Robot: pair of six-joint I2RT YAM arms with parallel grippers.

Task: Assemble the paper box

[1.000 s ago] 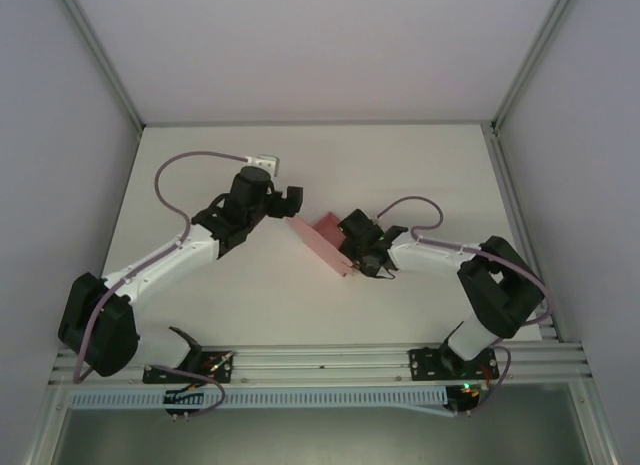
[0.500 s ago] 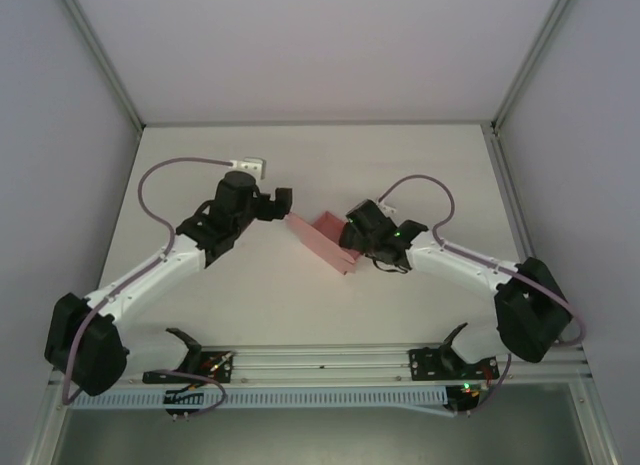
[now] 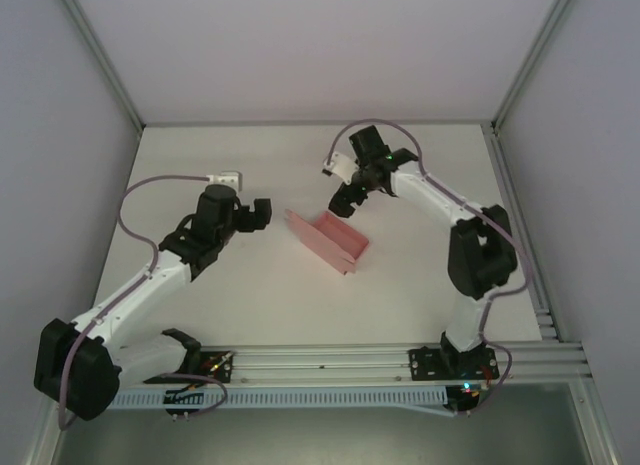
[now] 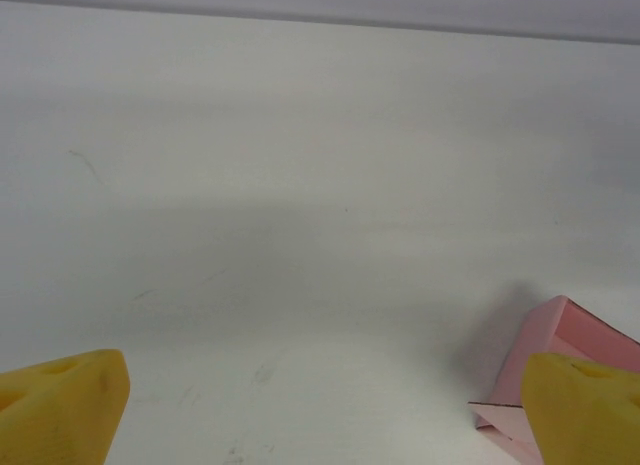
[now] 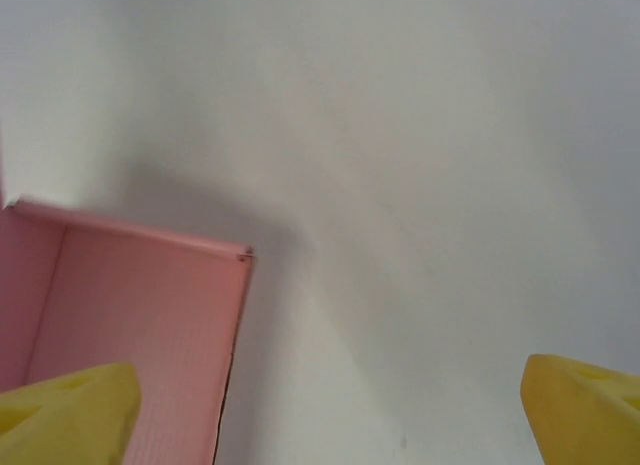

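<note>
the paper box point(image 3: 330, 241) lies near the middle of the white table point(image 3: 280, 305). it is a pale pink, partly folded shell with its inside open to view and one long wall standing along its left side. the left end effector point(image 3: 258, 213) hangs just to the left of the box without touching it. its yellow fingers point(image 4: 62, 405) are spread wide with nothing between them, and in the left wrist view a corner of the box shows beside the right finger. the right end effector point(image 3: 345, 201) hangs just behind the far end of the box, also spread wide and empty. its wrist view looks down on the pink inside at lower left.
</note>
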